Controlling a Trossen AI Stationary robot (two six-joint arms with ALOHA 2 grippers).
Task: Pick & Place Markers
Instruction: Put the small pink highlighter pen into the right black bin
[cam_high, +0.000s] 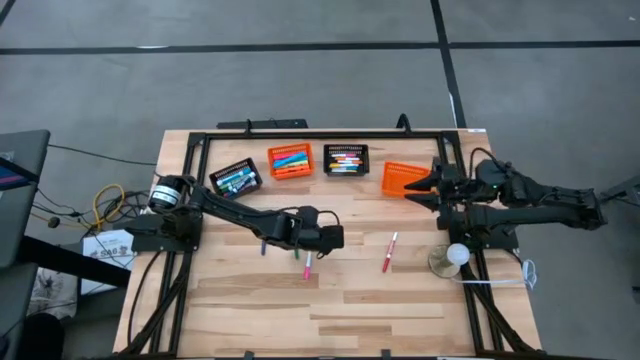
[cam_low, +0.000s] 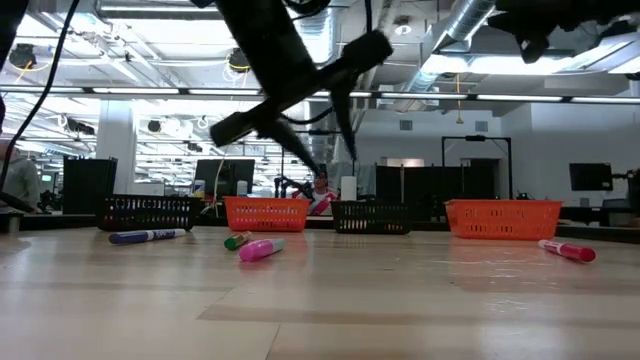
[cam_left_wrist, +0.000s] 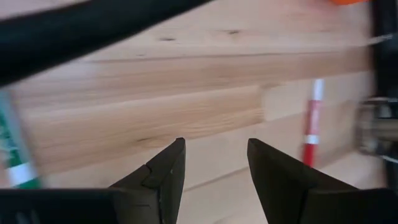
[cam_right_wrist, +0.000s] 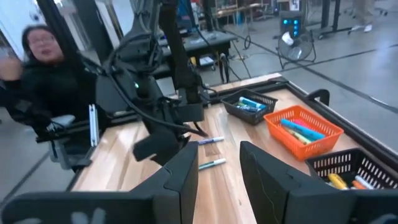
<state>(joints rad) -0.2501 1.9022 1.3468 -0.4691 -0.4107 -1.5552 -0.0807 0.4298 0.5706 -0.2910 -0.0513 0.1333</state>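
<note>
- On your left, a black basket (cam_high: 235, 179) sits at the back of the table (cam_high: 250, 310) with markers in it; an orange basket (cam_high: 291, 160) beside it also holds markers.
- A dark blue marker (cam_low: 147, 236) lies loose on the wood in front of those baskets, seen in the low view.
- Your left gripper (cam_high: 333, 238) hangs over the middle of the table, above the wood, with its fingers (cam_left_wrist: 163, 171) parted and nothing between them.
- Just beside that gripper you have a green marker (cam_high: 296, 256) and a pink marker (cam_high: 308, 268) lying close together on the table.
- Behind them, a second black basket (cam_high: 346, 159) carries more markers.
- Further right, a red-and-white marker (cam_high: 389, 252) lies alone on the wood, well apart from the others.
- A second orange basket (cam_high: 404, 178) stands at the back right.
- Your right gripper (cam_high: 425, 186) waits at that basket's edge, fingers (cam_right_wrist: 180, 177) apart and empty.
- A person (cam_right_wrist: 43, 68) sits beyond the table in the right wrist view.
</note>
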